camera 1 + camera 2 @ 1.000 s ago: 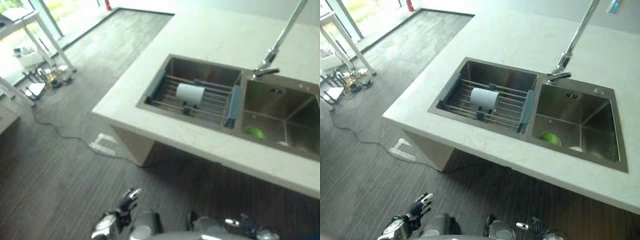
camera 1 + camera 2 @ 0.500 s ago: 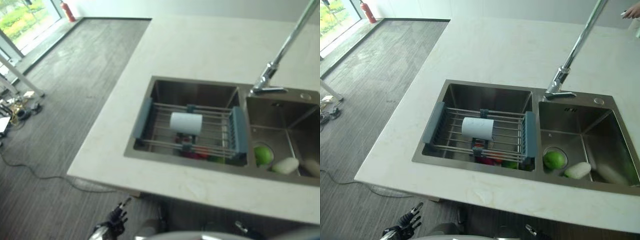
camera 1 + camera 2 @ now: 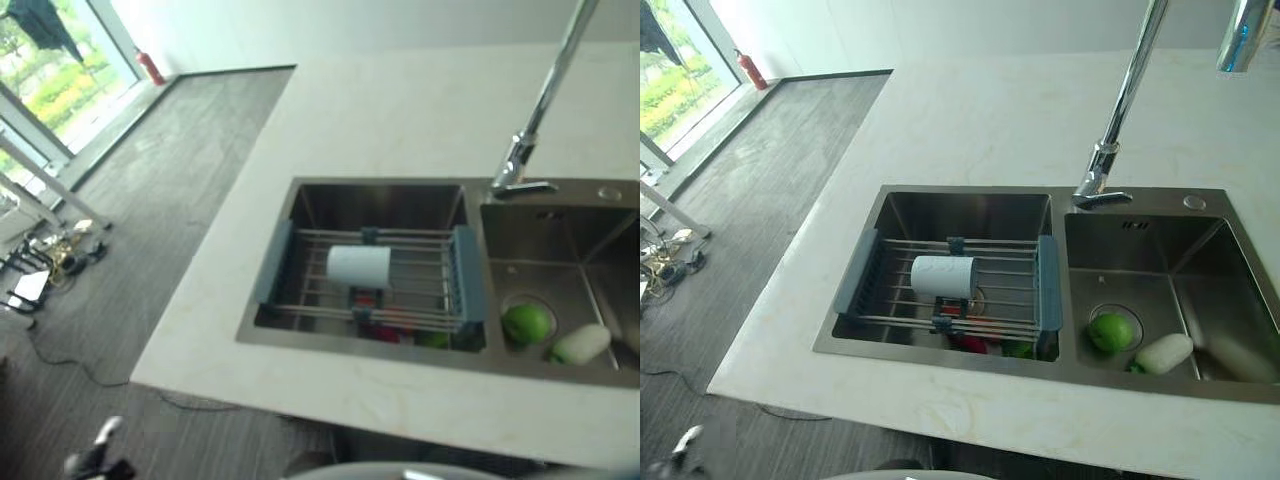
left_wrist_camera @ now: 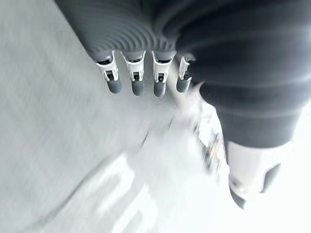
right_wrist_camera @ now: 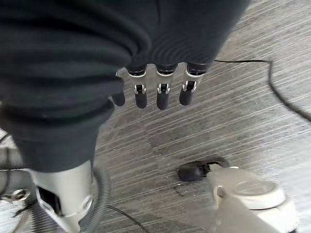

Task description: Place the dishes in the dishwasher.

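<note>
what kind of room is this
Most likely a kitchen: a pale counter holds a double steel sink with a tall tap, and a rack carrying a white cup spans one basin.

Each robot hand (image 5: 160,92) has silver fingers (image 4: 133,77) with dark tips under a dark ribbed cover.

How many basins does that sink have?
2. The left basin holds a drying rack with a white cup; the right basin holds a green fruit.
</note>
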